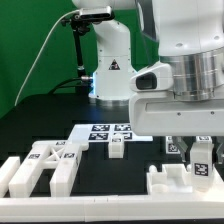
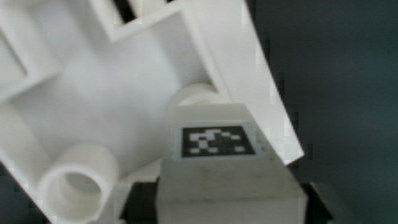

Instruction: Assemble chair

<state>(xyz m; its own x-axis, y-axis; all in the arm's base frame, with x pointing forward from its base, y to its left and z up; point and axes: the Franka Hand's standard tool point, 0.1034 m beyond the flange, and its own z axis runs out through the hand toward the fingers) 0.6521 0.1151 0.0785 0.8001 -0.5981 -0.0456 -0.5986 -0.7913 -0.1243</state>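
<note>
Crowding the lower right of the exterior view, the arm's tool (image 1: pixel 200 155) straddles a small tagged chair block (image 1: pixel 200 166), which stands upright against a notched white chair panel (image 1: pixel 168 186) at the frame's bottom edge. In the wrist view the tagged chair block (image 2: pixel 217 160) fills the gap between the two dark fingers (image 2: pixel 322 200). They press on it, so the tool (image 2: pixel 226 198) is clamped. A round socket (image 2: pixel 71 190) opens in the panel just beside the block.

On the black desk (image 1: pixel 40 120), the marker board (image 1: pixel 100 131) lies at mid-frame, with a small white cube (image 1: pixel 116 149) near its front edge. A cluster of slotted chair parts (image 1: pixel 45 165) sits in the lower left, well apart from the tool. The arm's base (image 1: pixel 110 65) and a black post (image 1: pixel 78 45) stand at the back.

The arm's bulky wrist hides the marker board's end toward the exterior view's right and the desk behind the block. The frame's sides cut off the notched panel and the slotted parts.
</note>
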